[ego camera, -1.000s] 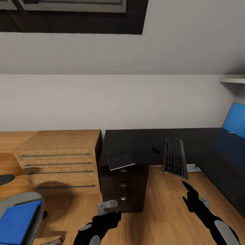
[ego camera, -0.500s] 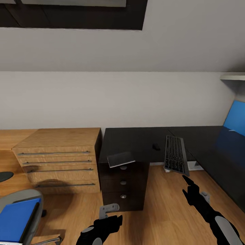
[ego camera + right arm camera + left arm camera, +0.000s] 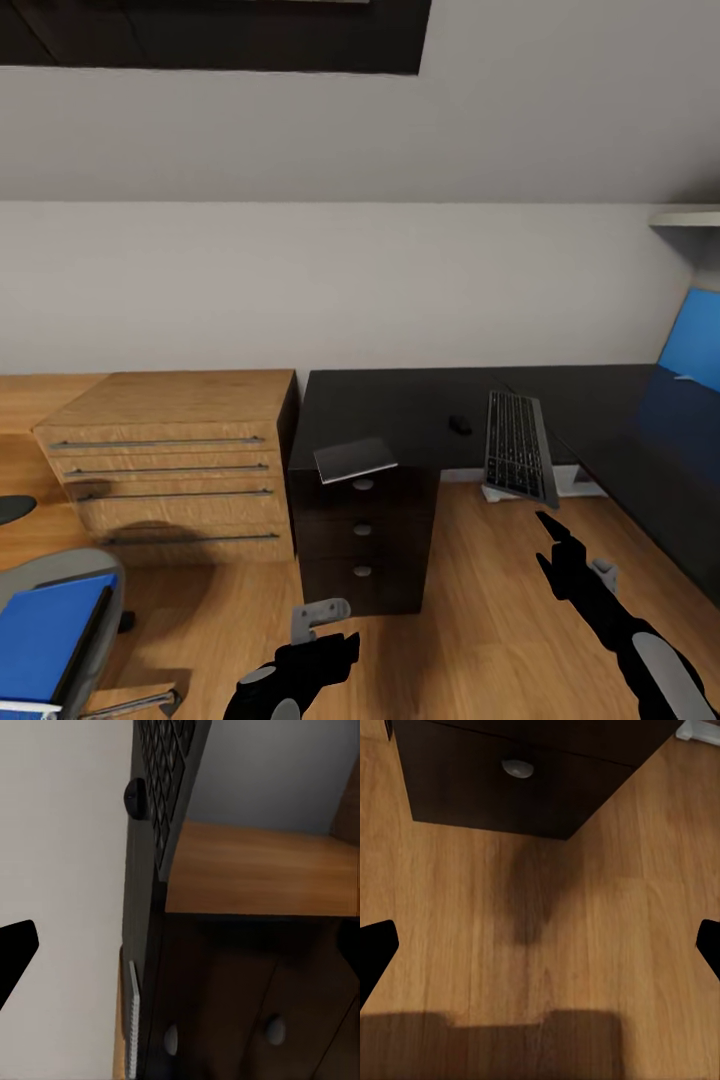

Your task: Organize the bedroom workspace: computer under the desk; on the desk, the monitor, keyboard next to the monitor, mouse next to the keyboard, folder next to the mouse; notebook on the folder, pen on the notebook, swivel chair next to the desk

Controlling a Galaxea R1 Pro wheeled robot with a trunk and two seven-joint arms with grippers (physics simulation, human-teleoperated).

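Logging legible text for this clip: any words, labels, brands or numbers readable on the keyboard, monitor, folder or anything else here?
No text can be read in these frames.
keyboard: key legends too small and blurred to read.
monitor: plain blue screen, no writing visible.
folder: plain blue cover, no label visible.
notebook: dark cover, no title visible.
mouse: no marking can be made out.

Even, soft indoor light, moderately bright; no glare. Render slightly soft, fine detail smeared. Desk point(image 3: 400, 410) top very dark, faint sheen. Diffuse shadow on wooden floor point(image 3: 607, 930) below drawer unit point(image 3: 510, 780), darker band across near edge. Wall point(image 3: 300, 280) evenly lit, flat grey.
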